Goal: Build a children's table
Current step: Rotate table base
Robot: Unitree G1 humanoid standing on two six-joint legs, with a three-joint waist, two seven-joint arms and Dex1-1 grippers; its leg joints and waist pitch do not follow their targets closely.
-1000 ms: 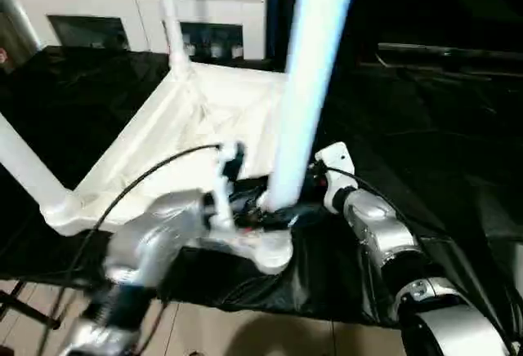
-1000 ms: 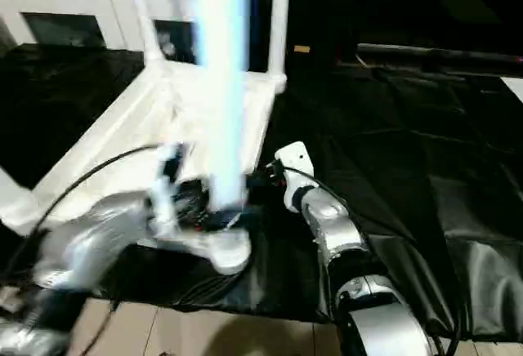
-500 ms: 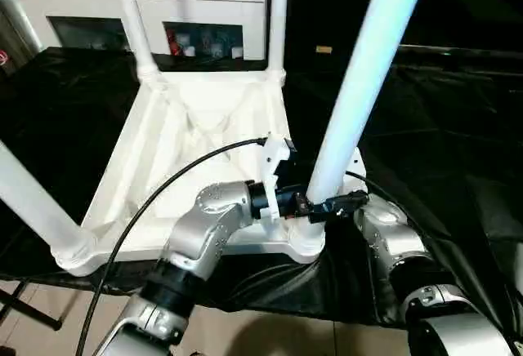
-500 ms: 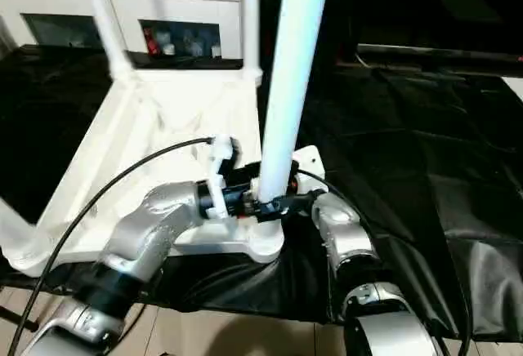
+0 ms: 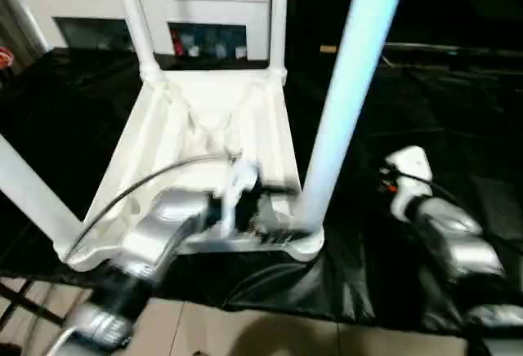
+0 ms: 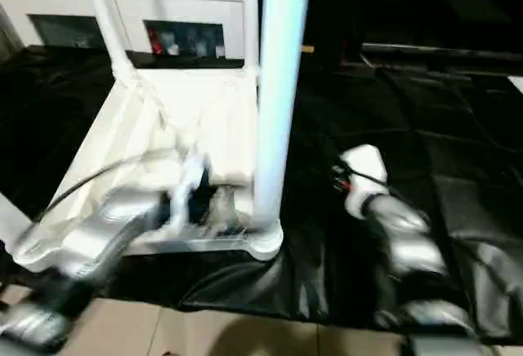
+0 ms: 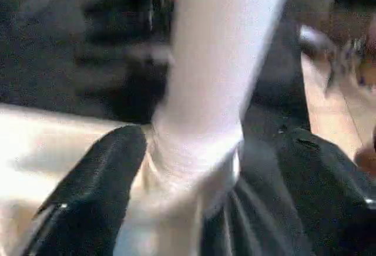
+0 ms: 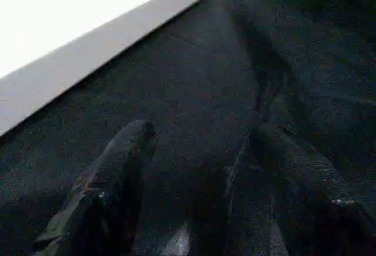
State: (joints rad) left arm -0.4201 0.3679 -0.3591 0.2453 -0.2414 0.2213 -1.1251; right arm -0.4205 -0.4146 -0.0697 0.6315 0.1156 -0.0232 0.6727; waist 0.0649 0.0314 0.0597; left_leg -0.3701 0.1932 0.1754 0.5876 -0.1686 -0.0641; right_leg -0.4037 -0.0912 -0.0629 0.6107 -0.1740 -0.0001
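The children's table (image 5: 204, 140) lies upside down on the black-covered bench (image 5: 73, 103), legs up. The left hand (image 7: 202, 197) straddles the near corner leg (image 5: 347, 86) at its socket, fingers spread wide, not gripping. The right hand (image 8: 202, 185), open and empty, sits on bare cover beside the table's rim, well clear.

White children's table (image 5: 208, 140) upside down on black sheet, four tapered legs upright in corner sockets.

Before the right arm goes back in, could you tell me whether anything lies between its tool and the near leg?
Nothing visible does: only bare black sheet separates the right tool from the near leg; the left tool straddles its base.
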